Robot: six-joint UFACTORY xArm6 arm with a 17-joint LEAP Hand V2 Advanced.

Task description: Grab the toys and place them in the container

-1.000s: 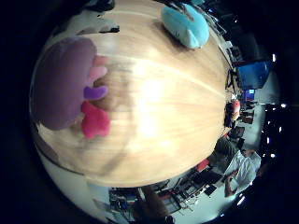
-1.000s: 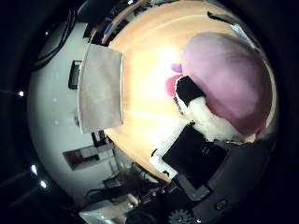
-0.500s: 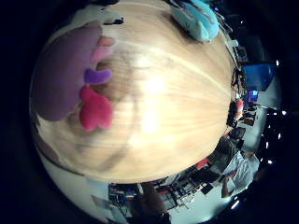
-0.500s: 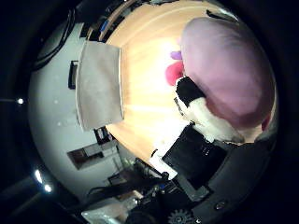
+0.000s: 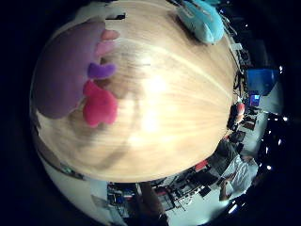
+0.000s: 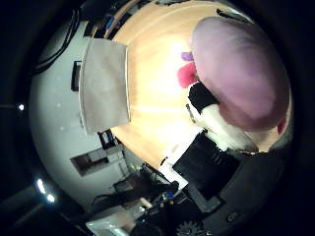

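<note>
A big purple plush toy (image 5: 61, 71) with pink and red parts (image 5: 99, 108) lies on the round wooden table (image 5: 169, 104). In the right thumb side palm view it (image 6: 241, 74) fills much of the picture, close to the palm. My hand (image 6: 212, 147) shows there as white and black parts right beside the toy's edge. A teal plush toy (image 5: 202, 21) lies at the table's far edge, away from the purple one. A grey container (image 6: 103, 84) stands at the table's edge, away from the purple toy.
Beyond the table's rim there is a pale floor (image 6: 54, 118) and a room with desks and a blue object (image 5: 256, 77). Bare wood lies between the purple toy and the teal toy.
The purple toy looks about the same size in both views; the camera has only shifted slightly. The toys and the container have not visibly moved on the table.
</note>
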